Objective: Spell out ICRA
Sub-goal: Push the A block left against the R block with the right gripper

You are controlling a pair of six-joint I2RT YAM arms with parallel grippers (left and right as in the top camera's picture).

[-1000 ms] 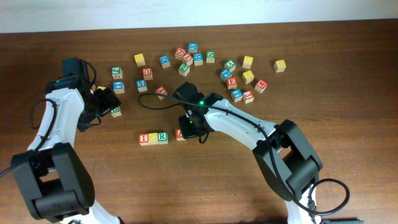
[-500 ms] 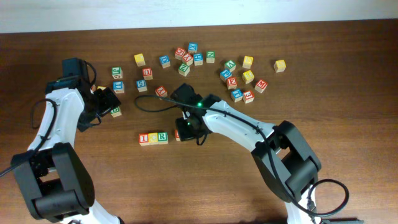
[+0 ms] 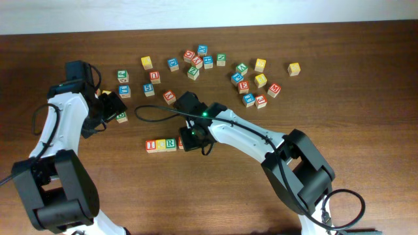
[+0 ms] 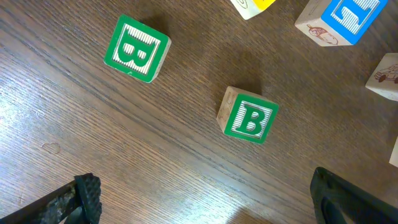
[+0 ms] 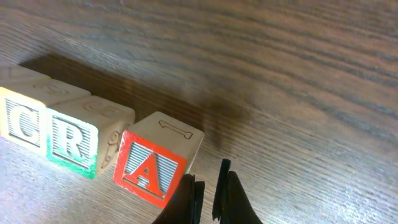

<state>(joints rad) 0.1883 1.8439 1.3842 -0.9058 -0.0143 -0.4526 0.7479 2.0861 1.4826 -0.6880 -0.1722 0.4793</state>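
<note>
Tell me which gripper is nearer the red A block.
Right. The right gripper sits right beside the red A block; the left gripper hangs far off, above two green B blocks.

Overhead looks straight down from high up, the table (image 3: 366, 130) filling the shot to its far edge. Left wrist view hangs close over the wood toward the left edge, facing down on two green B cubes (image 4: 249, 116). Right wrist view skims low mid-table, tight on the red A cube (image 5: 152, 168) and green R cube (image 5: 73, 142), in the same row overhead sees.
</note>
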